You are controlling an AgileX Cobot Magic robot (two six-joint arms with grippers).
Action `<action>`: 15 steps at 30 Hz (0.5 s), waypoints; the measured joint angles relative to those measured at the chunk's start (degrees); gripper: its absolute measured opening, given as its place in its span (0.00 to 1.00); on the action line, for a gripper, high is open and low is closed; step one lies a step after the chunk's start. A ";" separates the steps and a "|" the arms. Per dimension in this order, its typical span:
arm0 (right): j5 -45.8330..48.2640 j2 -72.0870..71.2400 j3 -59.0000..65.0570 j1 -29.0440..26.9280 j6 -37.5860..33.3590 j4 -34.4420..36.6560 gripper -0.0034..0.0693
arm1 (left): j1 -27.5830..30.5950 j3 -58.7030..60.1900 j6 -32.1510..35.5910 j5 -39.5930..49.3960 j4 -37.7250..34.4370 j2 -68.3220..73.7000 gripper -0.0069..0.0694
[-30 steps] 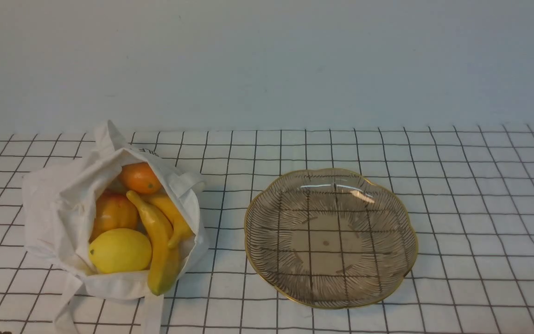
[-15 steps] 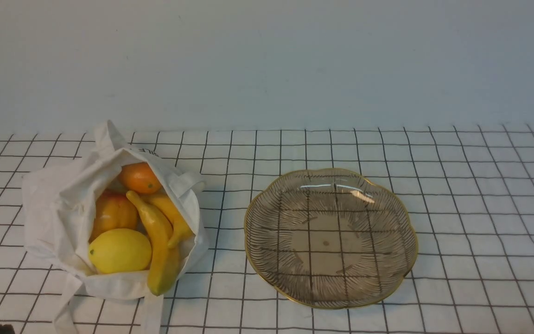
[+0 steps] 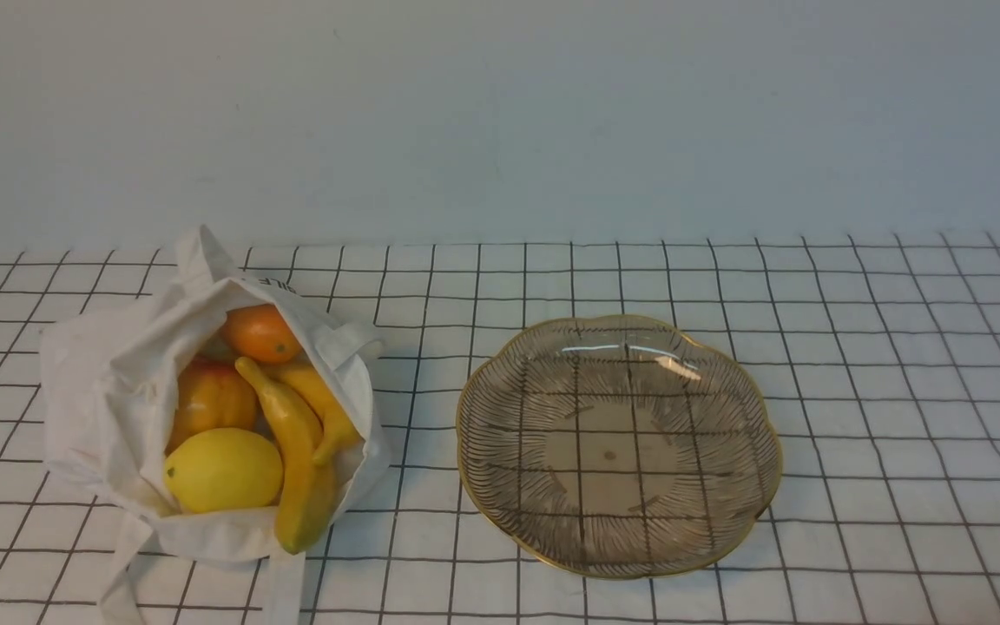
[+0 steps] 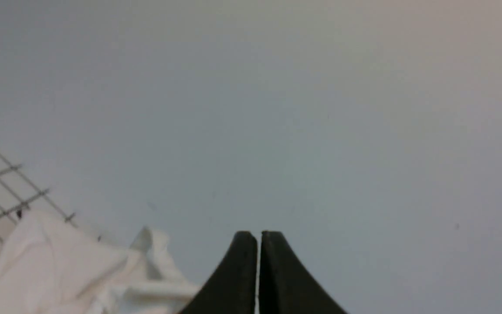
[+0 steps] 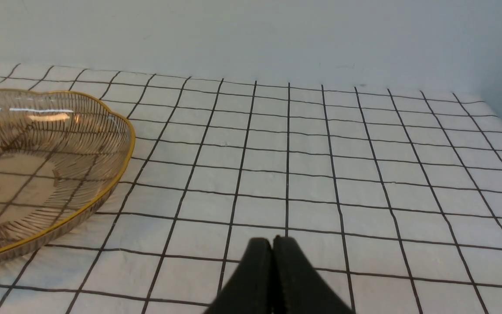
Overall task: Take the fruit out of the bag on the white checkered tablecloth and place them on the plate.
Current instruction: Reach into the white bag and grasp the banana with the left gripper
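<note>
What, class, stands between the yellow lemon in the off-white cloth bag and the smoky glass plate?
The long yellow banana and the off-white cloth bag's side stand between the yellow lemon and the gold-rimmed smoky glass plate; beyond them, nothing visible.

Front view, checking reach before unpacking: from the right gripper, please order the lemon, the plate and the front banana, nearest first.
1. Plate, nearest the right gripper's side.
2. Front banana, over the bag's near edge.
3. Lemon, left of that banana.
</note>
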 joint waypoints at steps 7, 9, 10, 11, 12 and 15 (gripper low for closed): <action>0.00 0.00 0.00 0.00 0.00 0.00 0.03 | 0.00 -15.28 4.09 17.73 9.94 8.04 0.08; 0.00 0.00 0.00 0.00 0.00 0.00 0.03 | 0.00 -21.64 6.96 27.23 13.97 15.74 0.08; 0.00 0.00 0.00 0.00 0.00 0.00 0.03 | 0.00 -23.86 7.61 32.11 15.60 19.25 0.08; 0.00 0.00 0.00 0.00 0.00 0.00 0.03 | 0.00 -26.57 8.09 37.10 17.09 23.82 0.08; 0.00 0.00 0.00 0.00 0.00 0.00 0.03 | 0.00 -29.76 8.33 42.04 18.33 29.47 0.08; 0.00 0.00 0.00 0.00 0.00 0.00 0.03 | 0.00 -37.46 8.49 55.97 21.85 43.89 0.08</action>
